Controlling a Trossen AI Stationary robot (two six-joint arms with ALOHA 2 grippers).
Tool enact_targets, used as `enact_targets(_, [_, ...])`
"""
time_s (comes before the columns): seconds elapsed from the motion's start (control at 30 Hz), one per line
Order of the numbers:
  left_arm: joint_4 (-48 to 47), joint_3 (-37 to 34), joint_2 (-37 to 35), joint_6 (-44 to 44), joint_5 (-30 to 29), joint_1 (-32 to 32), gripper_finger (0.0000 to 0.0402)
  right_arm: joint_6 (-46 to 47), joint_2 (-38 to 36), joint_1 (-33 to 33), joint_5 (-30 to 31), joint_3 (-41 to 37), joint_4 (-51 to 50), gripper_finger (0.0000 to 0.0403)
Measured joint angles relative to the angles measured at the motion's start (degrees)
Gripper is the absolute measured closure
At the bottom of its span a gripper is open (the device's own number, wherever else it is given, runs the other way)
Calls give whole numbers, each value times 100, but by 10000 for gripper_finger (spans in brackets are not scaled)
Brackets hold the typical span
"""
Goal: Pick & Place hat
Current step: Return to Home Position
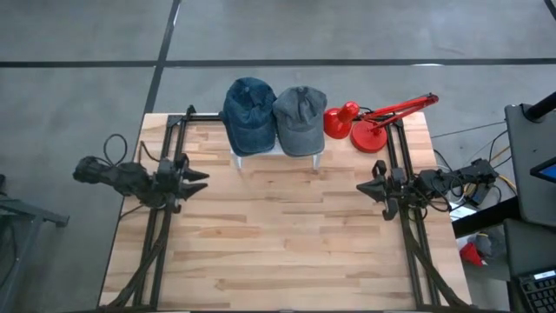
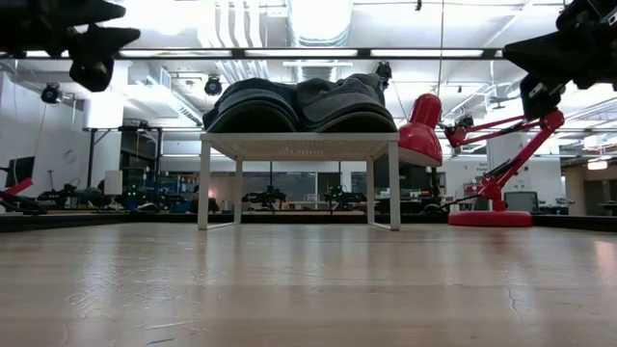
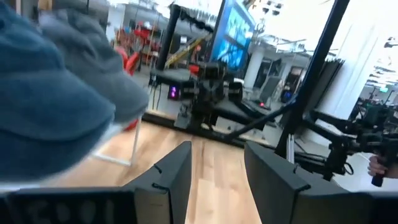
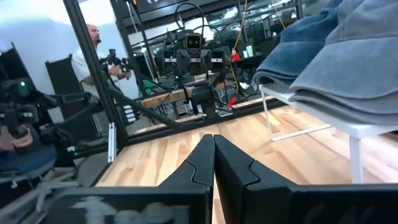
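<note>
Two caps sit on the shelf (image 2: 299,143) at 12 o'clock of the surface (image 1: 278,235): one blue cap (image 1: 249,113), one grey cap (image 1: 300,117), touching, crowns up. One lamp (image 1: 369,130) at 1 o'clock. Left tool (image 1: 198,180) at 9 o'clock, released, empty. Right tool (image 1: 365,188) at 3 o'clock, clenched on nothing. Both well apart from the shelf; judged parked, job done.

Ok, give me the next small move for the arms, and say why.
Probably shut the left gripper: it is open and empty, while the right gripper is shut. The blue cap and grey cap lie on the shelf, and both arms sit at the sides of the table, so nothing seems left to pick.
</note>
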Motion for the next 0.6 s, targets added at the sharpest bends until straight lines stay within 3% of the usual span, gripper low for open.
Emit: enact_targets(0.6, [180,-714,-179,534,-225,5,252,-356,-1,-1,-8,0,-10,394])
